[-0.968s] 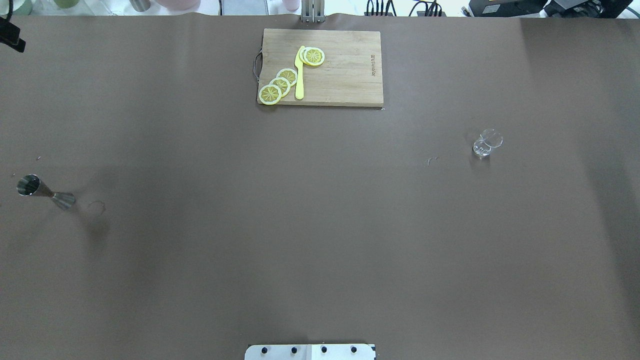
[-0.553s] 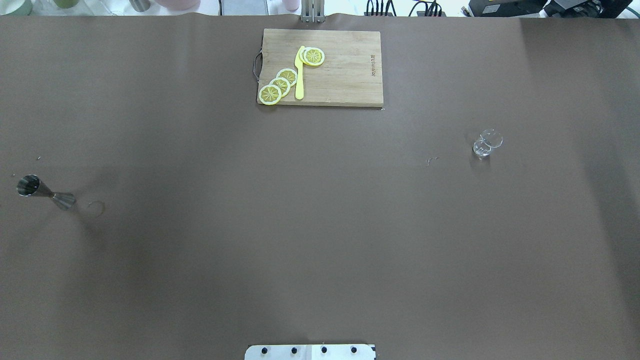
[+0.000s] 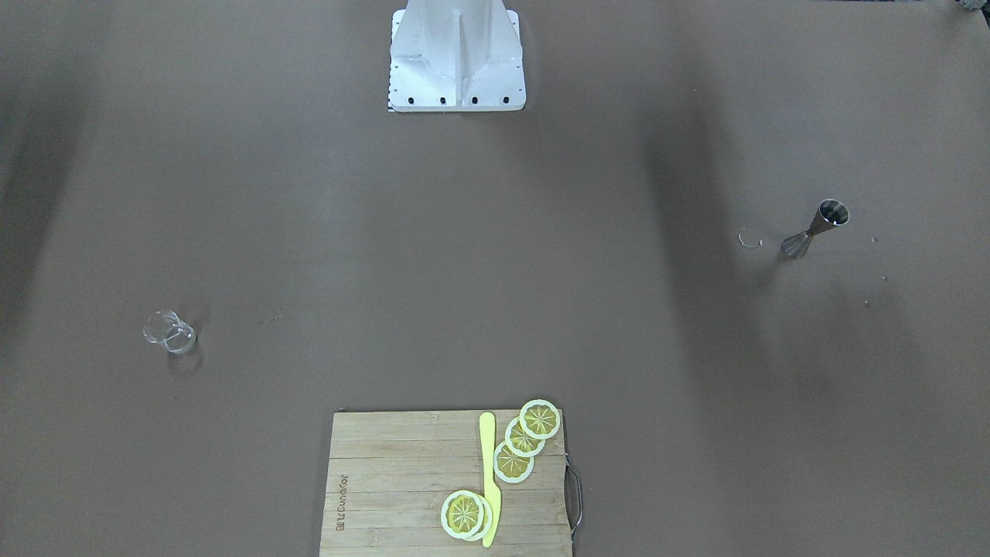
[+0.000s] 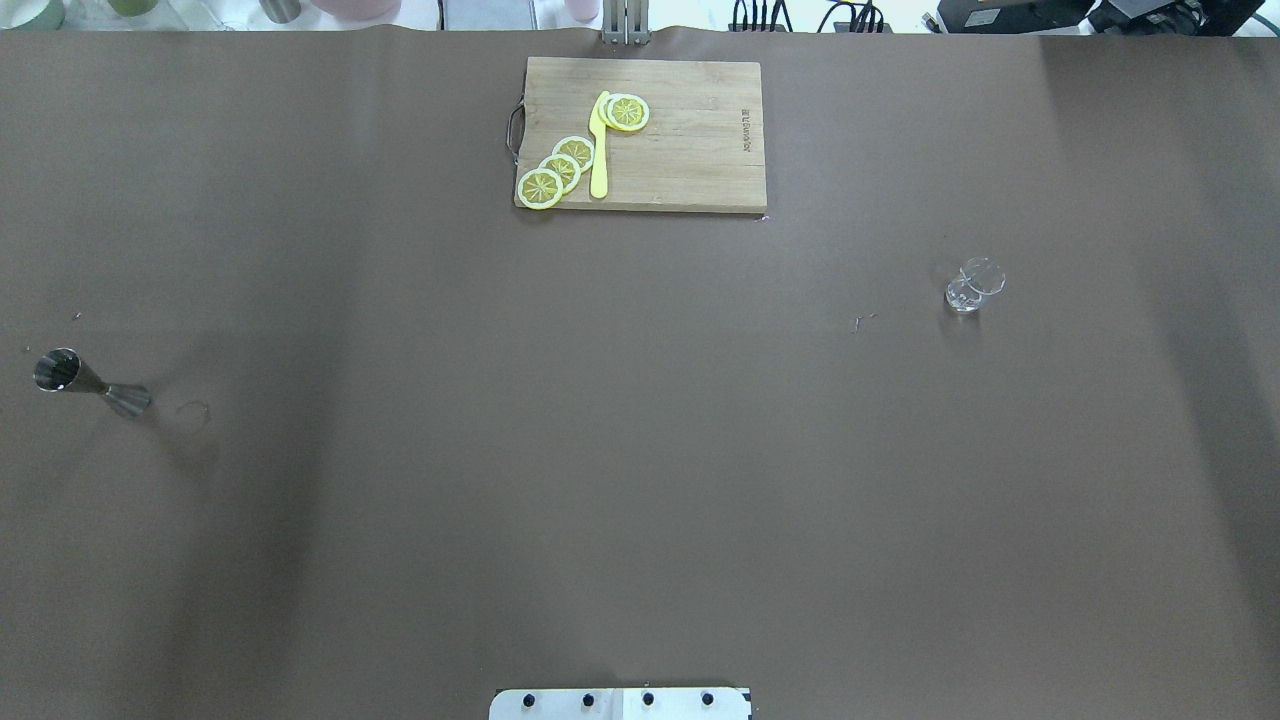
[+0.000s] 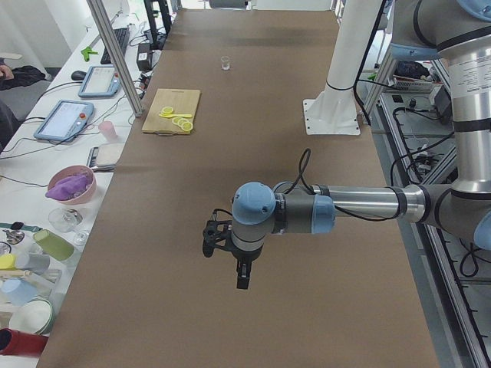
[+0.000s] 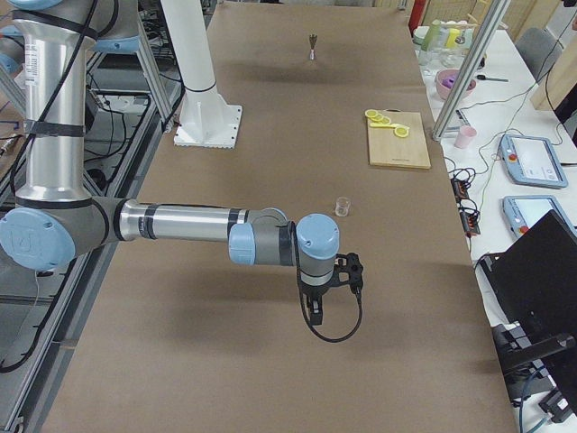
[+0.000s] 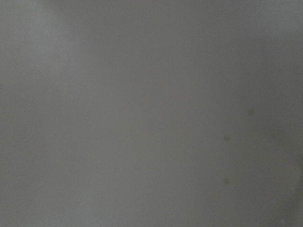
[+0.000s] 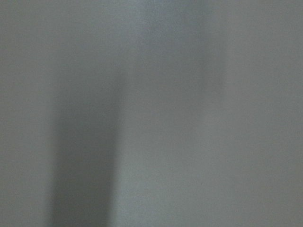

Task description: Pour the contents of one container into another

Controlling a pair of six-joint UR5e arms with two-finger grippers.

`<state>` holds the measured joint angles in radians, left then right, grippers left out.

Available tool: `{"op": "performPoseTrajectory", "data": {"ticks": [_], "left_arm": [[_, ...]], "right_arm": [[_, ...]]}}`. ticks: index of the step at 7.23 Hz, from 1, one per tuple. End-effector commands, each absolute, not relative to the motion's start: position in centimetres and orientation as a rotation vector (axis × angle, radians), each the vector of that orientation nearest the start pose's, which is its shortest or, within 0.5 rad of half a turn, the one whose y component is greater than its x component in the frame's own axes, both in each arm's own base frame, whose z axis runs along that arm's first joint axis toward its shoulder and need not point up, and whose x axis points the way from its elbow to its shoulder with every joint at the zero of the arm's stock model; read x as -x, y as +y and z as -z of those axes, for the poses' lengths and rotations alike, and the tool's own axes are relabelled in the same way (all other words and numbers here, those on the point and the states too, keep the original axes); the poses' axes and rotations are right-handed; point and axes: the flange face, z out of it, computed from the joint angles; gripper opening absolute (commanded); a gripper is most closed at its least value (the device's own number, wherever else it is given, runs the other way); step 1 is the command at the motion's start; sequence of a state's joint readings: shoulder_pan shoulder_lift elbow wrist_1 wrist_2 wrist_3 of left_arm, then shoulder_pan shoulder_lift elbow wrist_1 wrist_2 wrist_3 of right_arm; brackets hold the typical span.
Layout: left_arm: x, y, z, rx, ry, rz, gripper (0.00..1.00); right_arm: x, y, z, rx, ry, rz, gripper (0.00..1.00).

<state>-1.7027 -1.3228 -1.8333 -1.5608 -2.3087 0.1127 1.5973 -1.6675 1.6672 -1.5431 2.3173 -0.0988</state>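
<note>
The steel jigger stands upright near the table's left end, also seen in the front view and far off in the right side view. The clear glass tumbler stands far to the right, upright. Neither arm shows in the overhead or front view. My left gripper hangs above the table, seen only from the left side. My right gripper hangs short of the tumbler, seen only from the right side. I cannot tell if either is open or shut. Both wrist views show only blurred table.
A wooden cutting board with several lemon slices and a yellow knife lies at the far middle edge. The robot's white base stands at the near edge. A thin ring mark lies beside the jigger.
A dark part of the left arm at the overhead view's top left corner has left the view. The jigger and tumbler have not moved.
</note>
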Motion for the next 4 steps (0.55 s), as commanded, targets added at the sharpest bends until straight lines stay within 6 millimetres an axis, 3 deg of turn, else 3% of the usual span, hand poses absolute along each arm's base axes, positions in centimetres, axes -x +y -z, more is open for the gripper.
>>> {"op": "performPoseTrajectory", "data": {"ticks": [1,4], "left_arm": [[12.0,-37.4,-64.2,-0.093,0.732,0.019,0.98],[12.1,-38.8,-63.3,-0.116,0.729,0.009,0.98]], "right_arm": [[-7.8,-45.1,-65.9,-0.065,-0.731,0.073,1.00],[-7.6,-45.3,-65.7,-0.068,-0.731,0.078,1.00]]}}
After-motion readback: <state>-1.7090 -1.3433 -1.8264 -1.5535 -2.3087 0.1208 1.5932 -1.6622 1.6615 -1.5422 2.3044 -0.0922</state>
